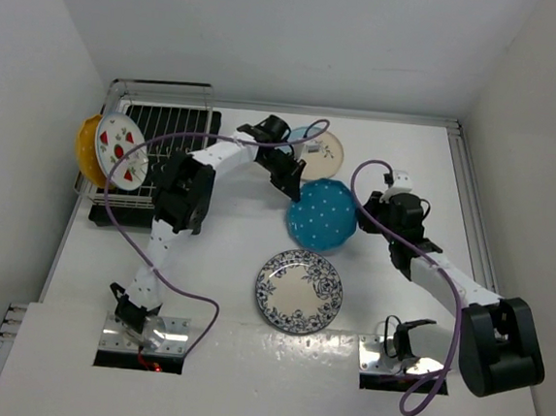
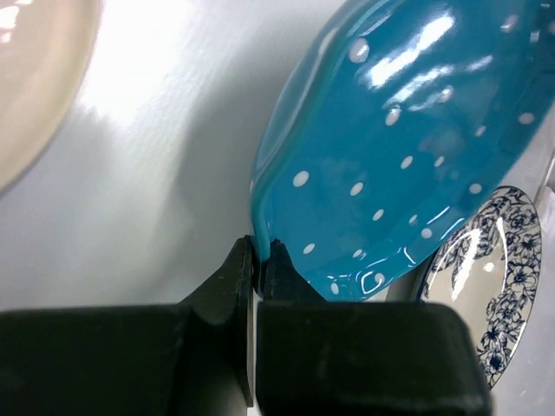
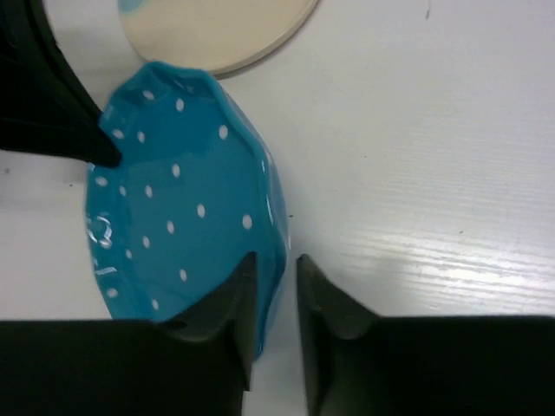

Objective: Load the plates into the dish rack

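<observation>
The teal plate (image 1: 323,215) is near the middle of the tabletop (image 1: 224,271), a little toward the far edge, and it is tipped up rather than lying flat. The left gripper (image 2: 258,251) is pinched tight on the plate's far-left rim, so the plate hangs away from it toward the right. The right gripper (image 3: 277,267) is at the opposite rim with its jaws a little apart. Bare table shows in the gap, so it does not look clamped on the plate. The dish rack (image 1: 173,126) stands in the far left corner, to the left of the left gripper, with the yellow plate (image 1: 88,148) and the strawberry plate (image 1: 122,151) standing at its left end. The left arm is much the nearer to the rack, so the carry looks to run leftward, held rim leading. The plate would then need turning on edge to slip between the tines. The floral plate (image 1: 299,291) lies flat toward the near edge and the cream plate (image 1: 324,146) toward the far edge.
</observation>
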`<state>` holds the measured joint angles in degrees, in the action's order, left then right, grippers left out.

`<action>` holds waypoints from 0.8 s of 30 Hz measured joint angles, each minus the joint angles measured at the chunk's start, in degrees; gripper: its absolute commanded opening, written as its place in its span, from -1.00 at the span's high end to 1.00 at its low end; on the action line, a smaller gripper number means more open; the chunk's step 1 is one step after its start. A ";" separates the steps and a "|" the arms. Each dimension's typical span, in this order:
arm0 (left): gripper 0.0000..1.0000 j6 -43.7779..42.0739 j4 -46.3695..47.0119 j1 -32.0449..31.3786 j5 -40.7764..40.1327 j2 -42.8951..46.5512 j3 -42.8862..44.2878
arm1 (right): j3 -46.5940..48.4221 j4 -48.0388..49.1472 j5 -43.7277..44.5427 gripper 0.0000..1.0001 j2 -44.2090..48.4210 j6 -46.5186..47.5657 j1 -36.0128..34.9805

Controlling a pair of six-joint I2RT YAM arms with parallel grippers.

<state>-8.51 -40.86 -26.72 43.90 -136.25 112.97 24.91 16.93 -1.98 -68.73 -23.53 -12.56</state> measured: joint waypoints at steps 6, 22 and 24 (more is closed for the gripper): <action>1.00 0.83 -0.44 4.09 -8.04 6.67 -0.28 | 3.28 -2.71 0.50 -0.20 -0.11 -0.11 0.35; 1.00 1.62 -3.54 18.34 -33.09 31.95 1.64 | 5.57 -8.74 0.74 -0.28 -1.03 -2.05 0.37; 1.00 0.20 -4.39 22.10 -38.14 34.38 1.64 | 5.57 -9.40 1.53 -0.28 -0.63 -2.56 0.37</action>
<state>-8.32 -45.25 -4.62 5.76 -101.86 114.61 30.48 7.53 -0.45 -69.36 -26.09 -12.19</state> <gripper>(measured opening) 0.036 0.636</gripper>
